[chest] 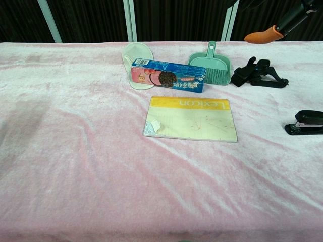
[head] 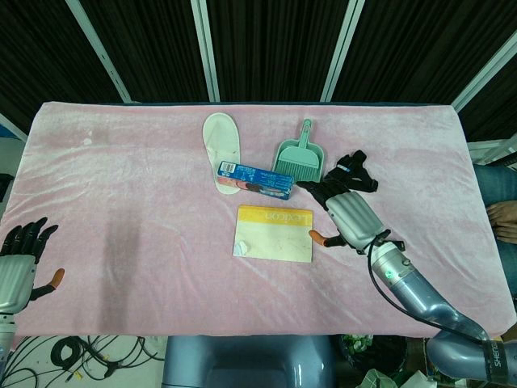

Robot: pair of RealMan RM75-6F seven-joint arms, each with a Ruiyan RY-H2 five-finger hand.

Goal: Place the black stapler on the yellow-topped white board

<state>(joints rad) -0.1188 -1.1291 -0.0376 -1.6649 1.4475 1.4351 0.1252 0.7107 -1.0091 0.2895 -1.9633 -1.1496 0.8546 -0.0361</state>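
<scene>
The white board (chest: 191, 119) with its yellow top strip lies flat near the middle of the pink-covered table (chest: 75, 166), and everything else is easiest placed from it. The black stapler (chest: 305, 123) sits on the cloth well off the board's right edge, touching nothing. Just behind the board lies a blue biscuit box (chest: 168, 75), with a white slipper (chest: 137, 57) behind that to the left and a green dustpan (chest: 211, 62) behind to the right. A black clip-like tool (chest: 257, 73) rests further right of the dustpan.

The right robot hand (head: 349, 212) hangs above the table just right of the board, fingers pointing away from the robot and spread, grasping nothing; from the head view it hides the stapler. The left robot hand (head: 20, 263) hovers far to the left of the board at the table's near edge, fingers loosely apart and holding nothing.
</scene>
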